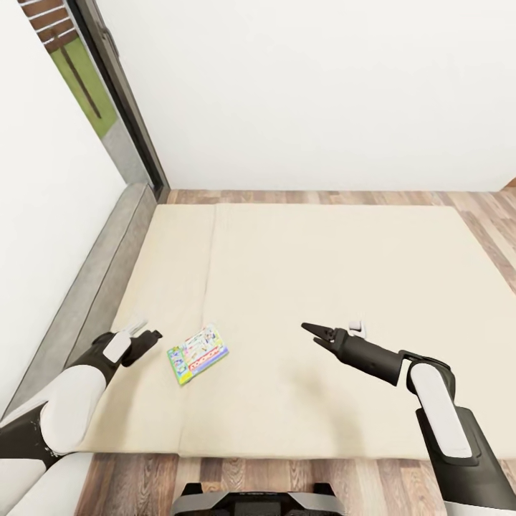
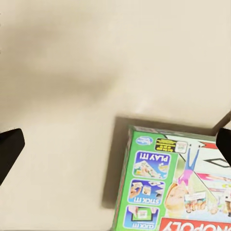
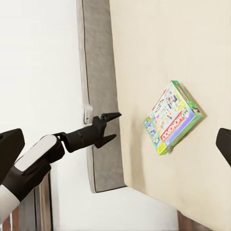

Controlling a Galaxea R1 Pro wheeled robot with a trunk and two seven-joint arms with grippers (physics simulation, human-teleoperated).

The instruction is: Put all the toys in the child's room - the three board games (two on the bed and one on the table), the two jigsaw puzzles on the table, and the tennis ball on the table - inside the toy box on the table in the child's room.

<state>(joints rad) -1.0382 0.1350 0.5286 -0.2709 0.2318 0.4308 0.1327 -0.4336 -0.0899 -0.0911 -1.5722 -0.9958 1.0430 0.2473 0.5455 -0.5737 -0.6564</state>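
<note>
The big bed [image 1: 322,287] has a soft beige mattress. A grey frame edge [image 1: 100,272] runs along its left side, next to the white wall [image 1: 43,179]. Brown wood plank floor [image 1: 215,480] shows at the near end of the bed and past the far end.

The left arm [image 1: 68,398] is white and black. It reaches over the near left part of the bed. Its left tool [image 1: 147,334] hangs just beside the game box, a little to the box's left, not touching it. The two fingers are apart with nothing between them.

The right arm [image 1: 437,401] reaches over the near right part of the bed. Its right tool [image 1: 314,333] points toward the box but is well apart from it. Its fingers are spread apart too, and hold nothing.

The Monopoly game box [image 1: 198,354] lies flat on the mattress between the two tools. It has green edges and a white and red top.
</note>
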